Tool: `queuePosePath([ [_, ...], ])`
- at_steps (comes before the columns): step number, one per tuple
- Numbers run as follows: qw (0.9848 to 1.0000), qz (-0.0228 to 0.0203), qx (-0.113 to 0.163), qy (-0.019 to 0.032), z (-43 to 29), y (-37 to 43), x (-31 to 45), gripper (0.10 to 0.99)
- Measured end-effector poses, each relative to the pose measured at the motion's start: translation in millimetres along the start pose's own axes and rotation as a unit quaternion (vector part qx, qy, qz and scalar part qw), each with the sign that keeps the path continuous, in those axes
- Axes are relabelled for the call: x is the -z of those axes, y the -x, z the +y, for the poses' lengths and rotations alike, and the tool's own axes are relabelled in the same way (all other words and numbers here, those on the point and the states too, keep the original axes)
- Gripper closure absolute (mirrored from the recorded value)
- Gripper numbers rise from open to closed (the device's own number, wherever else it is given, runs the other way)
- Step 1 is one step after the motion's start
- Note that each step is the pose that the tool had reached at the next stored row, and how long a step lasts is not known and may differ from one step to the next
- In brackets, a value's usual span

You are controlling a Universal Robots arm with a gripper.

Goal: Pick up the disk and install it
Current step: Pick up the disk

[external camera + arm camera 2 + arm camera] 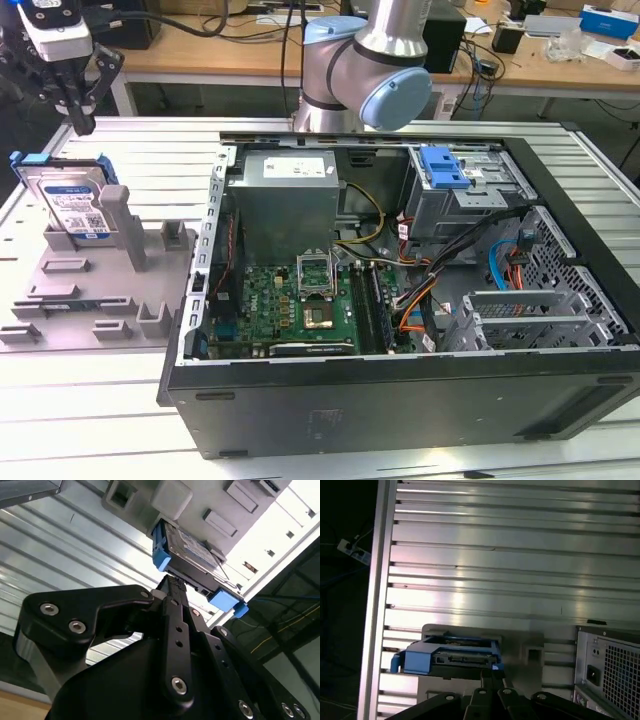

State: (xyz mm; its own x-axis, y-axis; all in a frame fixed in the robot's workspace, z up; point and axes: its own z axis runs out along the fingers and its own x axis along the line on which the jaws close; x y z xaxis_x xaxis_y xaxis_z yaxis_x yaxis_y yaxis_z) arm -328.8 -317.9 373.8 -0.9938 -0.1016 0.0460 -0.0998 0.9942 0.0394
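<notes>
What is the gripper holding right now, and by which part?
Nothing. The gripper hangs clear above the disk, jaws shut on nothing; the disk stands in its grey holder.

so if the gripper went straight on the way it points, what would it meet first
Most likely the disk, standing on edge in the grey holder: in both wrist views the gripper aims at its blue-framed edge. How far apart they are is unclear.
</notes>
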Motion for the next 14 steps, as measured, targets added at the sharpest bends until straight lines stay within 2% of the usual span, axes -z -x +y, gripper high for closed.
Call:
queuePosePath([
  [3, 0.9994, 0.0014, 0.033, -0.0020, 0.0, 0.0, -0.2, 0.980],
  [4, 0.9988, 0.0020, 0.048, -0.0028, 0.0, 0.0, -0.3, 0.980],
  [9, 0.9959, 0.0037, 0.090, -0.0051, 0.0, 0.0, -0.6, 0.980],
  [10, 0.9947, 0.0041, 0.102, -0.0057, -0.1, 0.0, -0.7, 0.980],
  [11, 0.9931, 0.0047, 0.117, -0.0064, 0.0, 0.0, -0.8, 0.918],
  [13, 0.9914, 0.0052, 0.131, -0.0071, -0.1, 0.0, -0.9, 0.918],
  [14, 0.9901, 0.0056, 0.140, -0.0075, 0.0, 0.0, -1.0, 0.851],
])
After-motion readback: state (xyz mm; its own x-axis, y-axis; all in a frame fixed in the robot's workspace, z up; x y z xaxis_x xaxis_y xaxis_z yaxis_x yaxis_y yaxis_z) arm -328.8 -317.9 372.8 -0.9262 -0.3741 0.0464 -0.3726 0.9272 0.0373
